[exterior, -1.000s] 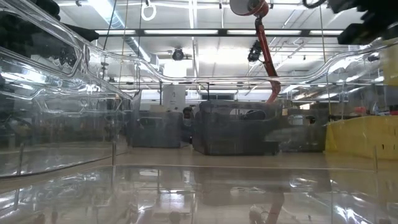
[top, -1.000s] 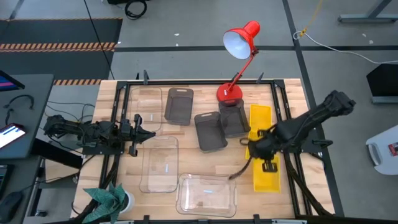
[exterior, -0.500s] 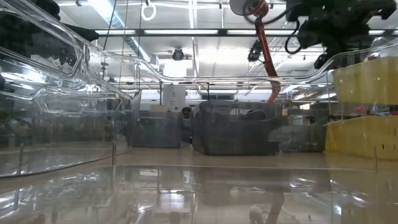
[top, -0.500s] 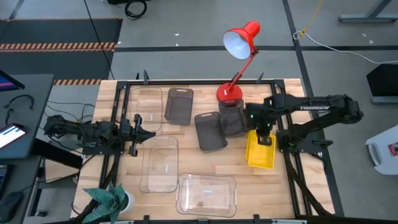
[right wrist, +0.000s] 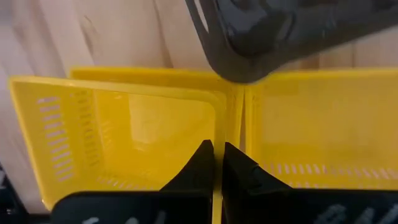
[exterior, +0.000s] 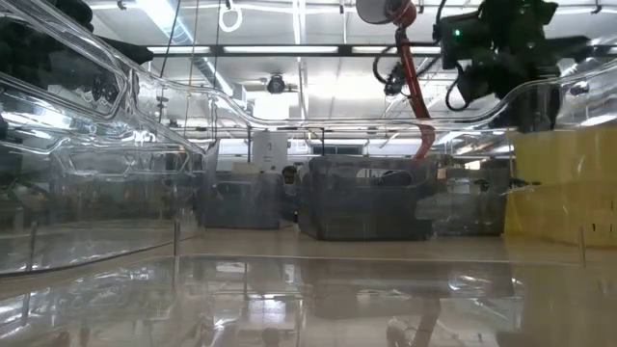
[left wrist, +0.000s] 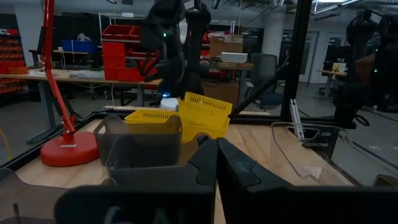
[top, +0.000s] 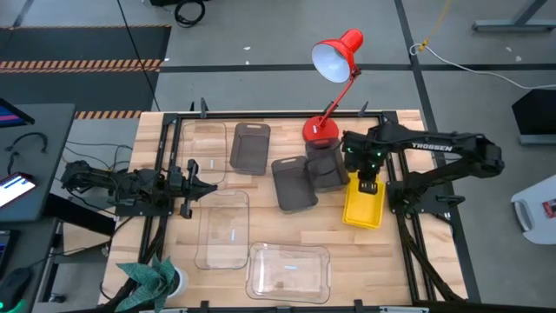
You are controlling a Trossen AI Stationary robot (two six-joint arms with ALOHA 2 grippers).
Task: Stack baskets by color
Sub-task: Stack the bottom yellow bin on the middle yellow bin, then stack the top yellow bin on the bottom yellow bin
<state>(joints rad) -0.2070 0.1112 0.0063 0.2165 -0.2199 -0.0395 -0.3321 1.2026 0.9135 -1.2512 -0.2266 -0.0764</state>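
The right gripper point(top: 367, 184) hung over the right side of the wooden table point(top: 400, 269), its fingers point(right wrist: 202, 163) pinched shut on the thin rim of a yellow basket point(top: 364, 205). In the right wrist view that rim ran straight up between the two dark fingers, with a second yellow basket point(right wrist: 323, 130) just beside or beneath the first; I could not tell whether the two were nested or whether the held one was clear of the table.

Left of the yellow pair, three dark grey baskets point(top: 294, 183) sat around the middle of the table, just in front of the red desk lamp point(top: 334, 61), whose round base stood at the far edge. Clear baskets point(top: 221, 228) occupied the left and near parts of the table.

The left gripper point(top: 208, 187) waited at the left edge, fingers closed together on nothing, pointing toward the grey baskets.
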